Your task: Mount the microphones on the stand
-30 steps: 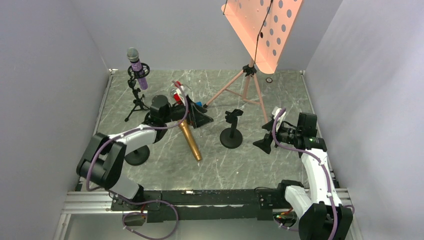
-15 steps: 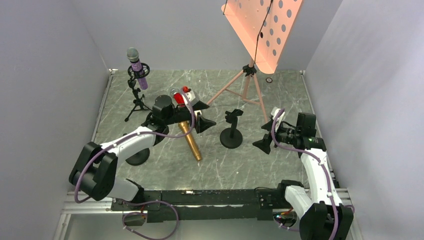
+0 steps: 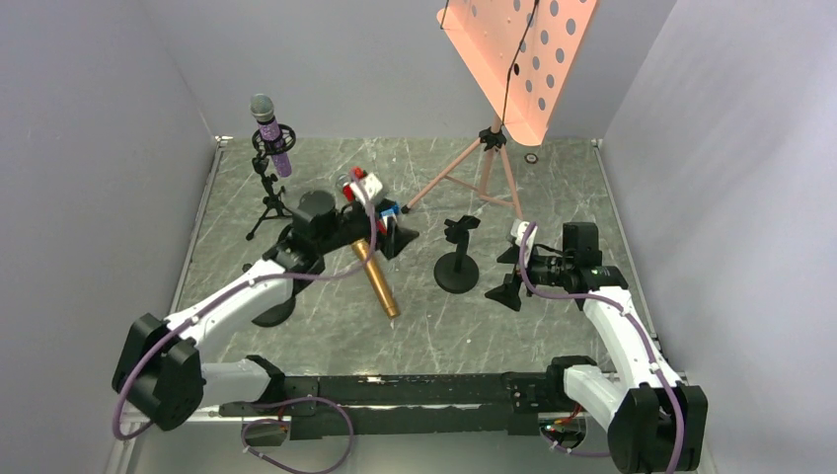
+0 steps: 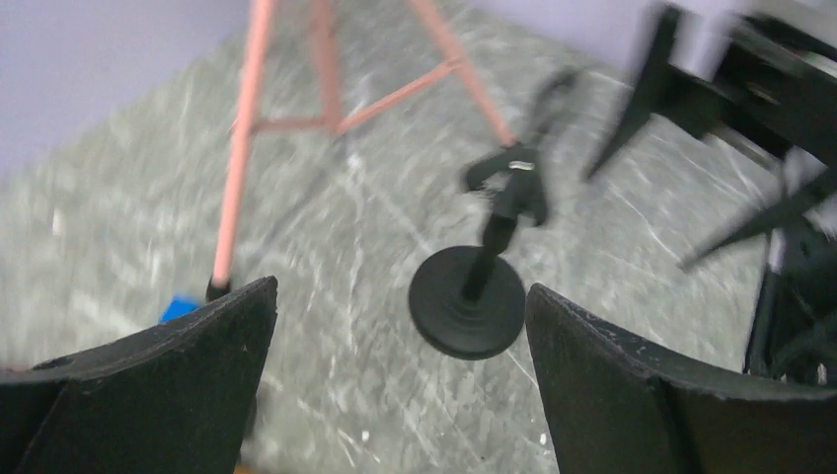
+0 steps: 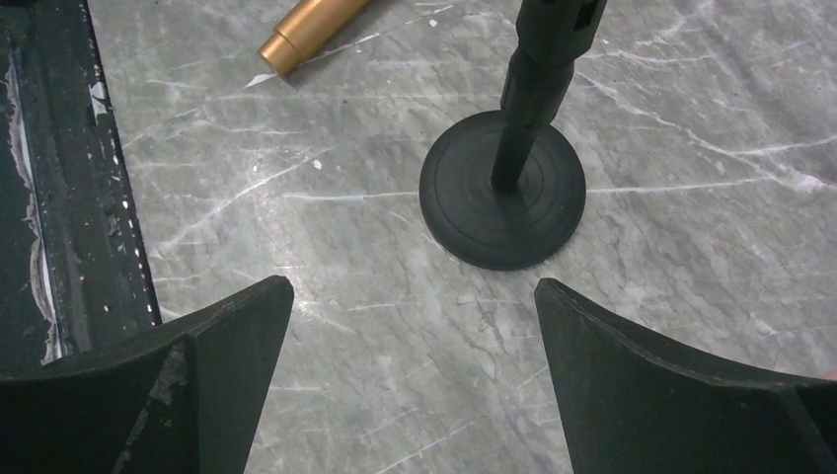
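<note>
Grey marble table (image 3: 553, 178). Pink music stand (image 3: 520, 59) stands at its far side. Left gripper (image 4: 400, 291): jaws spread, empty, over the gold microphone's far end. Right gripper (image 5: 415, 288): jaws spread, empty, near the round-base stand (image 5: 501, 188). Purple microphone (image 3: 274, 138) sits upright in the tripod stand (image 3: 268, 202), far left. Gold microphone (image 3: 376, 279) lies flat, centre. Red microphone (image 3: 352, 184) is mostly hidden behind the left wrist.

Black stand (image 5: 494, 222) between wide jaws, gold microphone (image 5: 311, 25) beyond
</note>
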### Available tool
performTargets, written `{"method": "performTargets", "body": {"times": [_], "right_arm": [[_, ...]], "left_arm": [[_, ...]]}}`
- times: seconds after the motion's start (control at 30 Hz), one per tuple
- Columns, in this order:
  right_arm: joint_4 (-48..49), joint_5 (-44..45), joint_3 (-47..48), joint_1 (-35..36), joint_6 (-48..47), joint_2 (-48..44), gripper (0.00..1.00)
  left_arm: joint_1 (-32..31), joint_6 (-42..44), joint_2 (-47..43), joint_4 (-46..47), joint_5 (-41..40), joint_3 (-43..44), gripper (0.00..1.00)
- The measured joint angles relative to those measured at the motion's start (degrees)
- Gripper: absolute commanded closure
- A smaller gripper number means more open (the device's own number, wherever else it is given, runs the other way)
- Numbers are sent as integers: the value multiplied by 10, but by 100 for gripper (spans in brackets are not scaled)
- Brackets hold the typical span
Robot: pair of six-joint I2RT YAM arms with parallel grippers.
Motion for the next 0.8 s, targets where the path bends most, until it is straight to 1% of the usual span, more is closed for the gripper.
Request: {"method": "performTargets", "body": {"times": [0.03, 0.07, 0.13, 0.27, 0.33, 0.4, 0.43, 0.5, 0.57, 0.63, 0.7, 0.8], "right_arm": [[0, 1, 0, 1, 0, 0, 0], [0, 4, 0, 1, 0, 0, 0], [0, 10, 0, 1, 0, 0, 0], [0, 18, 0, 1, 2, -1, 0], [0, 24, 0, 1, 3, -1, 0], [0, 26, 0, 1, 4, -1, 0], [0, 28, 0, 1, 4, -2, 0], [0, 30, 0, 0, 4, -8, 0], [0, 30, 0, 0, 4, -14, 0], [0, 31, 0, 0, 3, -20, 0], [-1, 31, 0, 0, 3, -22, 0], [-2, 31, 0, 0, 3, -22, 0]], "left_arm": [[1, -27, 8, -38, -34, 15, 1], [6, -64, 28, -97, -77, 48, 1], [22, -132, 68, -183, -144, 111, 1], [54, -261, 135, -314, -278, 197, 1], [56, -314, 191, -407, -345, 270, 1], [58, -357, 277, -499, -397, 384, 1], [61, -375, 323, -534, -416, 445, 1], [68, -401, 399, -578, -441, 536, 1], [80, -421, 448, -614, -461, 584, 2], [94, -445, 483, -657, -483, 607, 3], [106, -460, 501, -681, -492, 611, 6], [122, -474, 525, -704, -490, 616, 12]]}}
